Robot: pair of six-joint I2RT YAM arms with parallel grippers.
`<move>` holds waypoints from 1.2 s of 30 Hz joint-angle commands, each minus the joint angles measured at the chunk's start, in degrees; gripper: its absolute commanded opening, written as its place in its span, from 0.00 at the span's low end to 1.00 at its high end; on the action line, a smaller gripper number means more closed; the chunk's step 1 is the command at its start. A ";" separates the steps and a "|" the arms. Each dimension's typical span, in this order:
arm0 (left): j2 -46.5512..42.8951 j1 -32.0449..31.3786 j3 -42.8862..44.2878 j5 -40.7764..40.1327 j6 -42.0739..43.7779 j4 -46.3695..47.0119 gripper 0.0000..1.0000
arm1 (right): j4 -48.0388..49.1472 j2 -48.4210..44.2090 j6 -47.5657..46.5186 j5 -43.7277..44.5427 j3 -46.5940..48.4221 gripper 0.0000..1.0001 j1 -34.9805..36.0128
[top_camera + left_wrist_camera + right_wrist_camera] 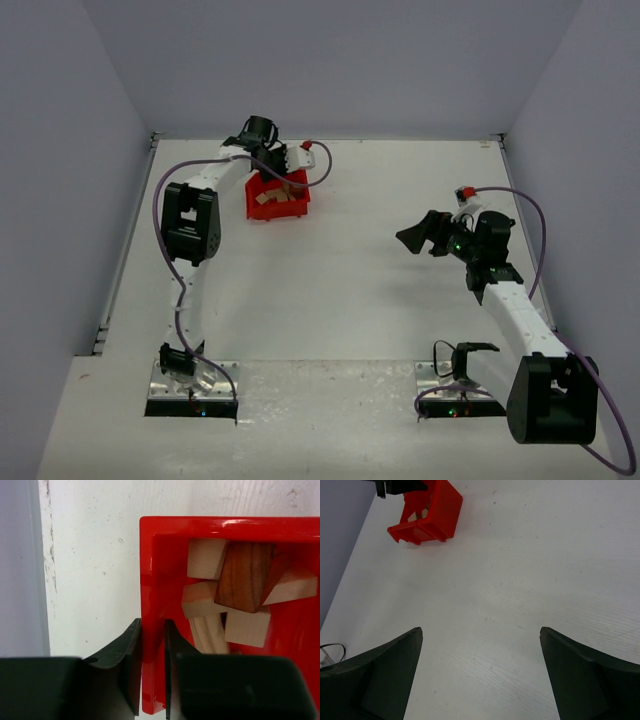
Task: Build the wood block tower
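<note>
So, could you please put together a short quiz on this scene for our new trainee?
1. True or false: the wooden blocks are already stacked into a tower on the table.
2. Pick one. The left gripper has its fingers on either side of: A) a wall of the red bin; B) one of the blocks; C) nothing at all.
3. Short answer: which arm's gripper hangs open above bare table, away from the bin?

Key: 1 false, they lie jumbled inside the bin. 2 A. 3 the right gripper.
</note>
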 commanded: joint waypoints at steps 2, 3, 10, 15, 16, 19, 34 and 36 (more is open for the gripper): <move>-1.68 -0.40 -0.70 0.35 0.67 0.37 0.03 | 1.27 -0.53 -0.46 1.22 1.77 0.99 0.20; -2.13 -0.44 -0.85 0.36 0.57 0.40 0.01 | 1.13 -0.62 -0.46 1.22 1.73 0.99 0.20; -8.41 -0.97 -4.15 0.58 -2.47 2.28 0.00 | 0.68 -3.04 -0.60 1.87 0.88 0.99 0.20; -16.78 -1.53 -9.93 -1.90 -16.62 13.41 0.00 | 1.45 -5.42 -0.09 2.18 -0.75 0.99 0.26; -19.58 -2.10 -12.25 -4.15 -22.77 16.79 0.00 | 1.81 -6.16 0.00 2.12 -1.27 0.99 0.20; -24.50 -5.12 -20.00 -14.59 -35.21 28.22 0.00 | 2.29 -7.47 0.16 0.84 -1.97 0.99 0.20; -31.18 -24.01 -45.23 -69.33 -30.04 72.58 0.00 | 5.73 -8.94 1.38 -1.72 -4.29 0.99 0.28; -28.90 -24.10 -44.76 -70.89 -28.22 74.10 0.00 | 6.13 -9.11 1.57 -0.81 -4.65 0.99 0.28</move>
